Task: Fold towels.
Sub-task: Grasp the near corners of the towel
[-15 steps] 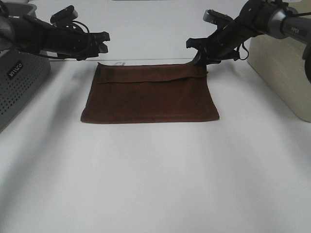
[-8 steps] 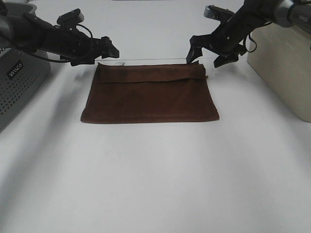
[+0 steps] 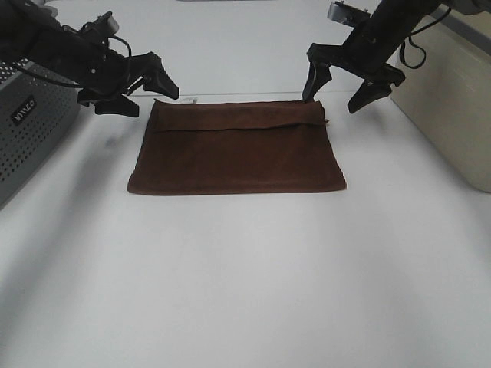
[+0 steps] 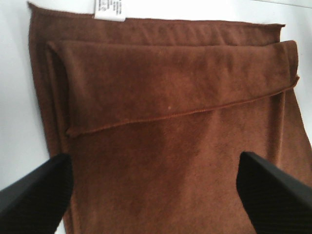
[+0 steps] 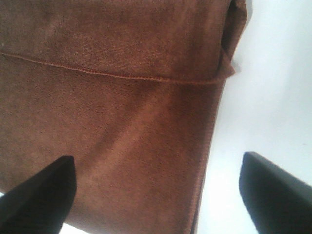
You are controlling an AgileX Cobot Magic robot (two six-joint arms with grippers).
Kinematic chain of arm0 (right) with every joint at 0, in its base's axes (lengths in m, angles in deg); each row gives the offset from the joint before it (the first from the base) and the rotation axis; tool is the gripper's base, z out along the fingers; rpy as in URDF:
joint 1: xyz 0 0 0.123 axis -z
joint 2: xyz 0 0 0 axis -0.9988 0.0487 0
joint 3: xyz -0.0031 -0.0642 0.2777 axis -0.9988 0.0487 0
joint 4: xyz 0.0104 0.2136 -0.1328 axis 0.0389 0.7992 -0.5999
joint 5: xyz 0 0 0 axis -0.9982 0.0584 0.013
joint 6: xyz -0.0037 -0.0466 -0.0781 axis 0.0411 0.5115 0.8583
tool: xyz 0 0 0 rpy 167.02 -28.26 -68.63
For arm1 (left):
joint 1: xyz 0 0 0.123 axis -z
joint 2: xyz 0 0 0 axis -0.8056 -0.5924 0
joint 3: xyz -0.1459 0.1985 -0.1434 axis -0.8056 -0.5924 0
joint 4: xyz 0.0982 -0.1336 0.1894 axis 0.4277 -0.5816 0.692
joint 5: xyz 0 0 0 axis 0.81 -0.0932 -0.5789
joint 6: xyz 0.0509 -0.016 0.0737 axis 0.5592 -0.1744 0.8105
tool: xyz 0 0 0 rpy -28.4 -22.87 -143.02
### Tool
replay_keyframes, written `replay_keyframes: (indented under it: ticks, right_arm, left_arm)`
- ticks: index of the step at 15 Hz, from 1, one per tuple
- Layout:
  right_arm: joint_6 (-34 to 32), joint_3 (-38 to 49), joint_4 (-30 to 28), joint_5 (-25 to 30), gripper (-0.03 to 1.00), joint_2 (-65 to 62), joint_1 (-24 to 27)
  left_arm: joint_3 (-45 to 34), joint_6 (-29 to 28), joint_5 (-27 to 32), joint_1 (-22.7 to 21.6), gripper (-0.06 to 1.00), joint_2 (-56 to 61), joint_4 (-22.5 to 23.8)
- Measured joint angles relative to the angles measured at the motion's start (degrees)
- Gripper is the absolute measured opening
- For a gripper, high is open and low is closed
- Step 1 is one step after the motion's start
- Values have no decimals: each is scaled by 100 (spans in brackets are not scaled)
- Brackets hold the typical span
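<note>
The dark brown towel (image 3: pixel 236 149) lies folded flat on the white table, with a narrow folded-over band along its far edge and a small white tag (image 3: pixel 188 99) at the far left. My left gripper (image 3: pixel 144 90) is open and empty, raised just beyond the towel's far left corner. My right gripper (image 3: pixel 336 90) is open and empty above the far right corner. The left wrist view shows the towel (image 4: pixel 170 126), its tag (image 4: pixel 109 9) and both open fingertips (image 4: pixel 36 195). The right wrist view shows the towel's right edge (image 5: pixel 112 122) between open fingertips (image 5: pixel 39 195).
A grey perforated box (image 3: pixel 27 123) stands at the left edge of the table (image 3: pixel 245 291). A beige container (image 3: pixel 453 100) stands at the right, close to the right arm.
Both grippers have opened wide and the right one has lifted off the towel. The right gripper let go of the far right corner. The towel lies still.
</note>
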Motion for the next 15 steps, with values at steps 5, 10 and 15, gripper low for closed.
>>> replay_keyframes:
  ticks: [5,10,15]
  right_arm:
    - [-115,1478,-149,29,75,-647,0]
    - [195,2744,86,-281,75,-991,0]
    - [630,3065,464,-922,75,-997,-6]
  left_arm:
    - [-1719,-74,-361,-17,86,848,189]
    - [-1765,-172,166,-17,86,848,653]
    - [-1765,-378,138,-17,80,498,625]
